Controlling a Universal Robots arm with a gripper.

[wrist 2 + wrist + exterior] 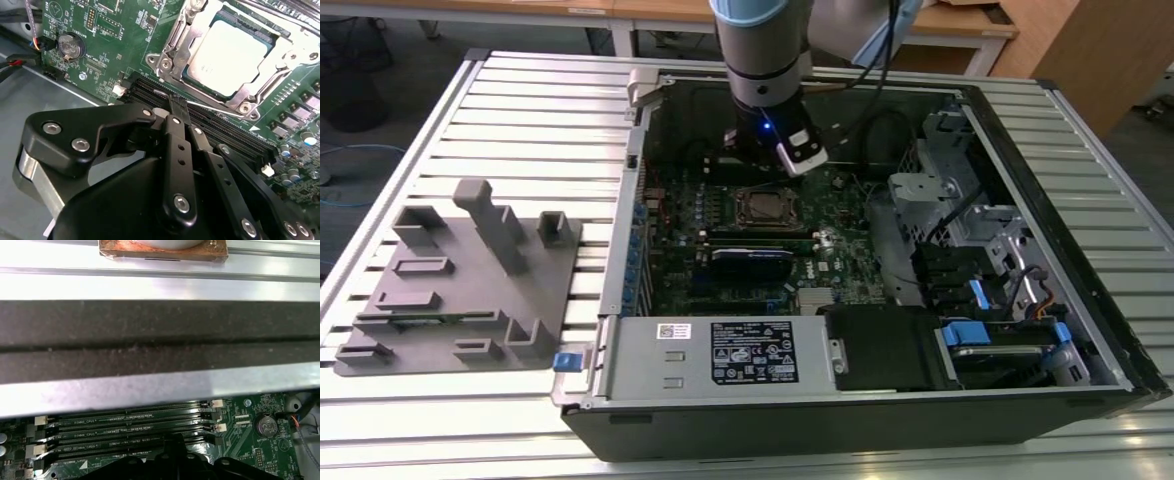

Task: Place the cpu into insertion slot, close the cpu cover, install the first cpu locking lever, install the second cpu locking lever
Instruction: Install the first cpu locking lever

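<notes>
Working the lever stage, by my read: cpu [231, 56] already sits in the insertion slot [170, 50], and the cpu cover [280, 50] lies flat over it, chip top showing through its window. In the exterior view the socket [765, 207] sits mid-board inside the open computer case [1067, 130], just near of the arm.

Gripper [176, 104] has its fingers pinched together, no visible gap, tips down at the long memory slots [235, 135] just beside the socket. A thin bright wire lever [210, 109] runs past the tips; can't tell whether the fingers actually hold it or only touch it.

Judgement: the next move needs the lever pushed down and hooked under its catch. Small target, easy to slip off.

View differences:
- Second wrist view gives socket, cover, finger tips, coin battery [69, 45].
- First wrist view looks the other way: memory slots [125, 432], case wall [160, 345], battery [265, 425]; no socket.
- Exterior view adds the grey fixture tray [467, 280] on the table [454, 430], at the exterior view's left, close beside the case.
</notes>
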